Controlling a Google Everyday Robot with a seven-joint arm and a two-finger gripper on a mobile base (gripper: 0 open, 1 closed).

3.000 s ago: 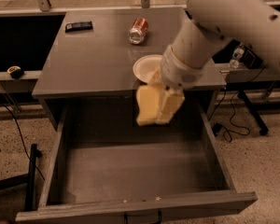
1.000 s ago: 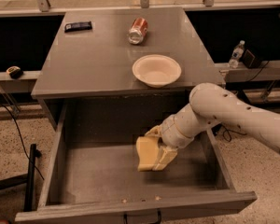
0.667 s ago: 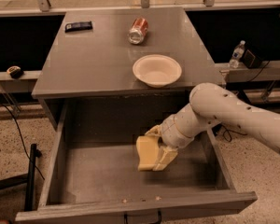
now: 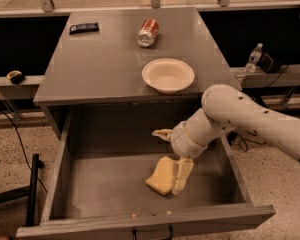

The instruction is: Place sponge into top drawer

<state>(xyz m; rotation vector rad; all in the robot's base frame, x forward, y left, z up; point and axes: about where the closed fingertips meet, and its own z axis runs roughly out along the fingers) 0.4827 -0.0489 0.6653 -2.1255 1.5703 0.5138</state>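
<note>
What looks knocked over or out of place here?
The soda can lies on its side at the back of the table. In the drawer, the sponge leans tilted against one finger of the open gripper.

My gripper (image 4: 171,154) hangs spread apart in the top drawer (image 4: 105,184), below the grey tabletop's (image 4: 105,69) front edge. Just behind and above it on that top rests a white bowl (image 4: 168,75). Farther back lies a tipped soda can (image 4: 148,32), and far back-left a flat black device (image 4: 83,28).
</note>
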